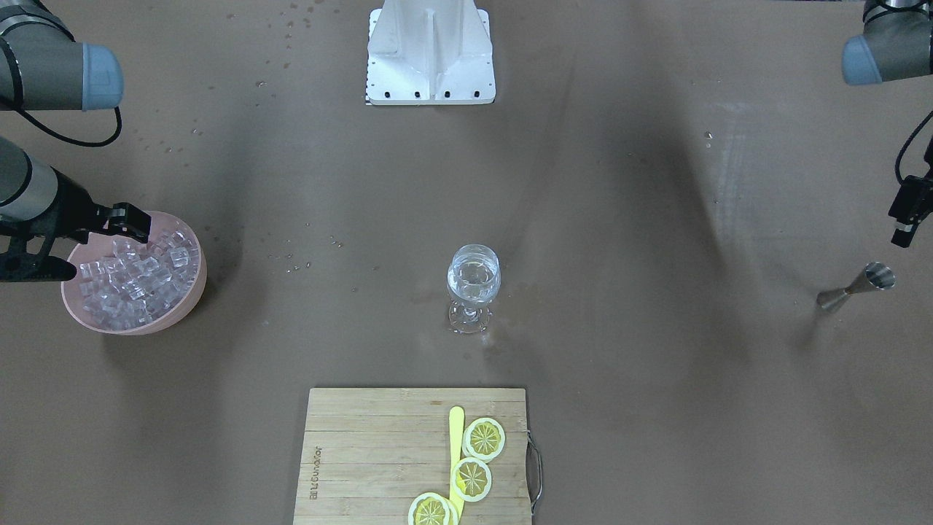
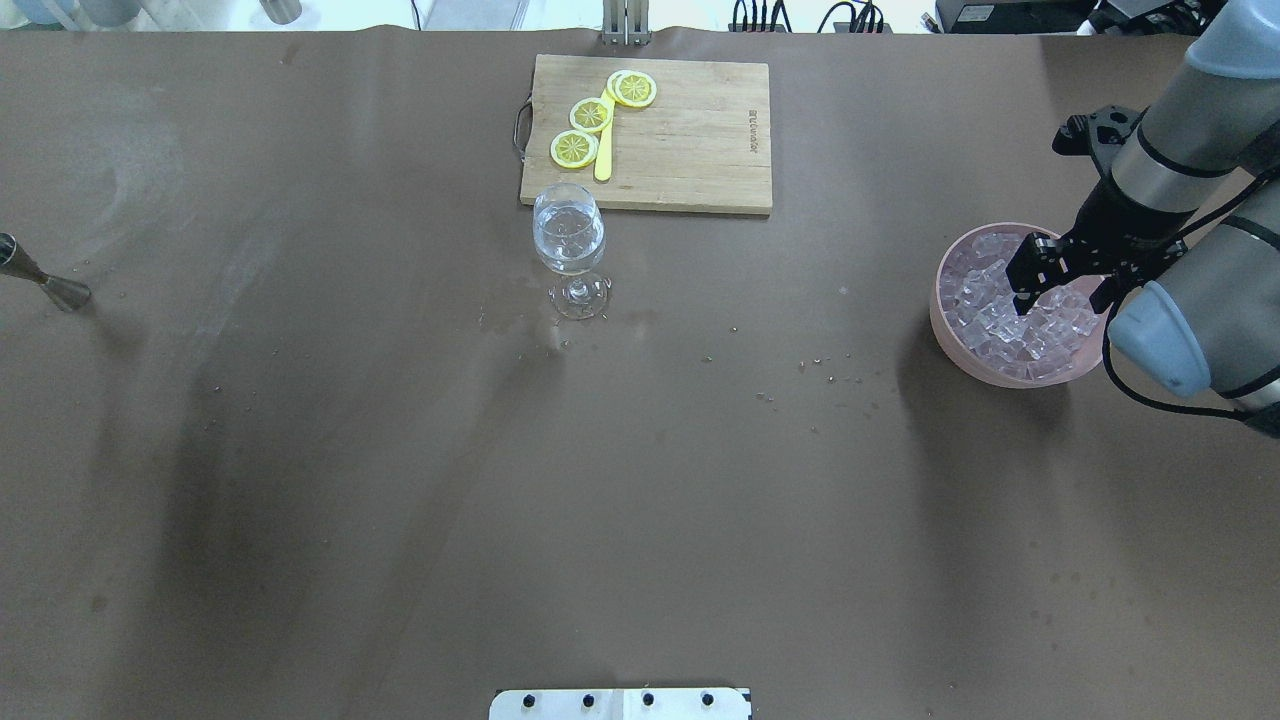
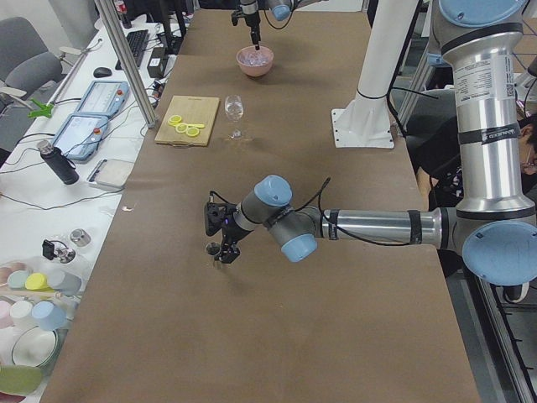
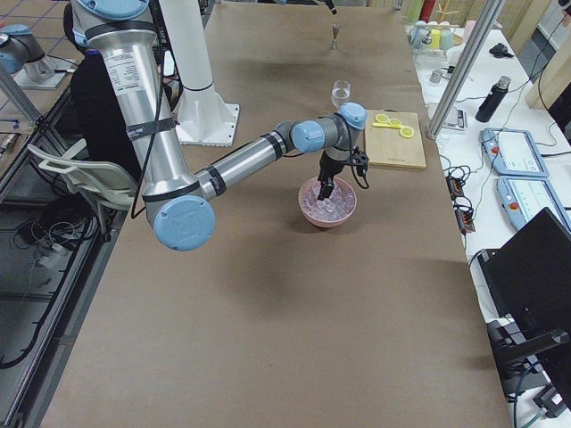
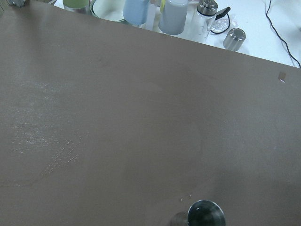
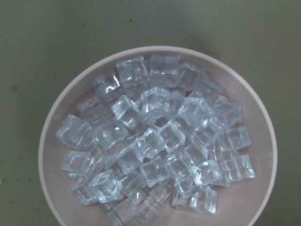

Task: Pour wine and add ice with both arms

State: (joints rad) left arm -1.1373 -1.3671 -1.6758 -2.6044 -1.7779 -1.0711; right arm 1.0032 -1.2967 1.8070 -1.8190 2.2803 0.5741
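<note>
Pink bowl (image 6: pixel 245 203), ice (image 6: pixel 155 141) fill right wrist view; front, right and overhead show right hand (image 2: pixel 1028 295) above, open.

Brown table (image 2: pixel 400 450) as you see it: a white base block (image 1: pixel 430 55) at the robot's edge; a stemmed glass (image 2: pixel 570 240) at centre, just beside a wooden board (image 2: pixel 690 140); a pink bowl (image 2: pixel 985 368) far right; a steel jigger (image 2: pixel 45 280) far left; scattered droplets.

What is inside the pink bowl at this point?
The pink bowl holds a heap of clear ice cubes. The right hand hangs just over them, with nothing seen in it. The ice covers the bowl's floor, so anything underneath cannot be seen.
</note>
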